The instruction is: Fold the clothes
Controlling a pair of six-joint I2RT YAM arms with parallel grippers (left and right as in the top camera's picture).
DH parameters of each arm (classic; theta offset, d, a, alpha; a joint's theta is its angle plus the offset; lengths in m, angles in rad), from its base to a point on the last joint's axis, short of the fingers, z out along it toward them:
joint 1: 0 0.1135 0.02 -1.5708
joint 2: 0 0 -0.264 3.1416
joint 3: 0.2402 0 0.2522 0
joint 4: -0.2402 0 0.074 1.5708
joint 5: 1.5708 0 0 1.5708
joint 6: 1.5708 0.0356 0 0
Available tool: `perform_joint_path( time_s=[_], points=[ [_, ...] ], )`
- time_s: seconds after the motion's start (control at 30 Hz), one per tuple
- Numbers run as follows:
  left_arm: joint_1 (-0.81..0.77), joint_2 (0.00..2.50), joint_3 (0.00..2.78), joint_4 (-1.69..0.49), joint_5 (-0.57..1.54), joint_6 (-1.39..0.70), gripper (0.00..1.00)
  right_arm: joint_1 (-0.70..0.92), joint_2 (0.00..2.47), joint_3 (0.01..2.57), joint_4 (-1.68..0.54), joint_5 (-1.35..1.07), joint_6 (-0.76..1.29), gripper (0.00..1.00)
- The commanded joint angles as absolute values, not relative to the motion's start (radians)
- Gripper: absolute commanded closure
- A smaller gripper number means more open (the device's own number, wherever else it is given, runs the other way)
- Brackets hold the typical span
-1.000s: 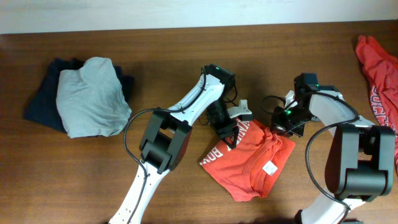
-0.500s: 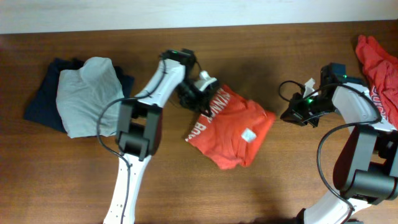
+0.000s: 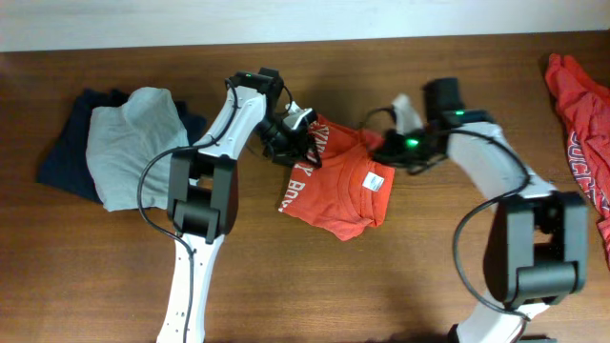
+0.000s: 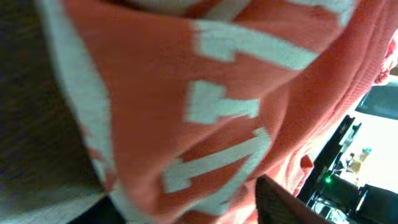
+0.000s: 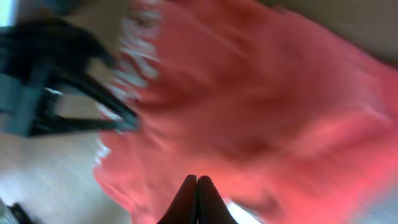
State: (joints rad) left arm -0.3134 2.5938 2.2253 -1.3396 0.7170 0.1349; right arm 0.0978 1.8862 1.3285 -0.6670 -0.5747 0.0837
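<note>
Two orange-red T-shirts are on the tabletop (image 3: 429, 276), and two hands are at work near one of them. The folded shirt (image 3: 334, 195) lies as a loose bundle between the hands: its upper left edge is right under the left hand (image 3: 291, 143), and its upper right corner is just below and to the left of the right hand (image 3: 389, 151). One small white neck label (image 3: 377, 181) shows on top of the bundle, close below the right hand, and white lettering (image 3: 294, 186) runs down the edge below the left hand. In the left wrist view the cloth and its big white letters fill almost the whole picture (so close that the fingers are not clearly seen), and I cannot tell whether the left hand is apart or together. In the right wrist view the right hand's two fingers are pressed together, tip to tip, with red cloth blurred behind them; no cloth is visible between them. The second shirt (image 3: 579, 114) lies crumpled far to the right of the right hand, at the tabletop's edge and partly out of view. Well to the left of the left hand, one grey garment (image 3: 138, 148) rests on top of one dark blue garment (image 3: 62, 157).
</note>
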Motion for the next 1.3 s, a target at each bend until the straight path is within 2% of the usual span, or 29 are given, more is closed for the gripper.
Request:
perform_joint_path(
  time_s=[0.0,0.1,0.27,0.47,0.73,0.87,0.93,1.0,1.1,1.17,1.27],
  points=[
    [-0.315,2.61,2.221,-1.34,0.714,0.116,0.4,0.163,1.938,1.323,-0.593,-0.495,0.192,0.96],
    [-0.294,2.606,2.221,-1.349,0.719,0.117,0.39,0.184,1.99,1.323,-0.574,-0.441,0.273,0.96],
    [-0.253,2.601,2.221,-1.354,0.771,0.117,0.3,0.189,2.056,1.323,-0.616,-0.398,0.35,0.96],
    [-0.268,2.601,2.221,-1.333,0.771,0.112,0.28,0.19,2.077,1.323,-0.635,-0.369,0.401,0.96],
    [-0.377,2.601,2.221,-1.243,0.762,0.07,0.29,0.19,2.077,1.323,-0.64,-0.369,0.401,0.96],
    [-0.442,2.601,2.221,-1.225,0.712,0.052,0.41,0.19,2.077,1.323,-0.644,-0.369,0.401,0.96],
    [-0.473,2.601,2.221,-1.222,0.652,0.032,0.53,0.19,2.077,1.323,-0.65,-0.369,0.401,0.96],
    [-0.494,2.601,2.221,-1.217,0.634,0.029,0.61,0.19,2.077,1.323,-0.653,-0.37,0.401,0.96],
    [-0.511,2.601,2.221,-1.208,0.632,0.03,0.8,0.19,2.077,1.323,-0.662,-0.374,0.401,0.96],
    [-0.513,2.601,2.221,-1.209,0.632,0.03,0.99,0.19,2.077,1.323,-0.67,-0.389,0.4,0.96],
    [-0.503,2.597,2.221,-1.231,0.63,0.03,0.99,0.182,2.069,1.328,-0.698,-0.4,0.398,0.96]
  ],
)
